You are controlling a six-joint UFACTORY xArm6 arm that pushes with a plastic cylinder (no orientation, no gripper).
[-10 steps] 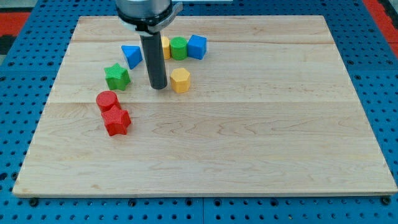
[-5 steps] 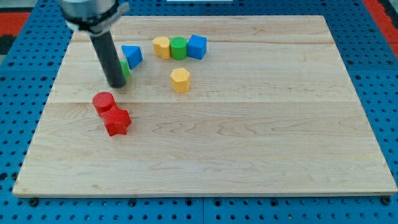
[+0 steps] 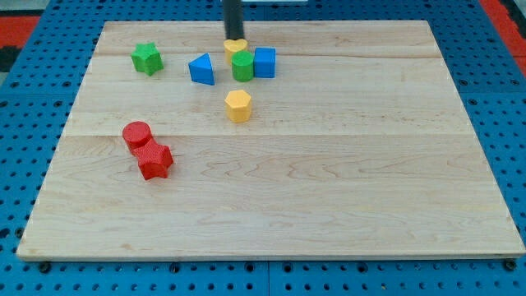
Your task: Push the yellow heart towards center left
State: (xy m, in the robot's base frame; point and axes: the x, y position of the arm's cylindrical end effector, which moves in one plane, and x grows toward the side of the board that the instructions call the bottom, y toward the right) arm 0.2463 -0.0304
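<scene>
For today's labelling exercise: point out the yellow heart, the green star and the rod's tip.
yellow heart point(image 3: 236, 46): camera view, its top face.
green star point(image 3: 146, 57): camera view, middle of its top.
my tip point(image 3: 233, 38): camera view, rod's lower end, at the heart's far edge.

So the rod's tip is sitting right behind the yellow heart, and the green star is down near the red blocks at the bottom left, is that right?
Not quite. My tip is right behind the yellow heart, but the camera view shows the green star near the view's top left, well above the red blocks.
</scene>
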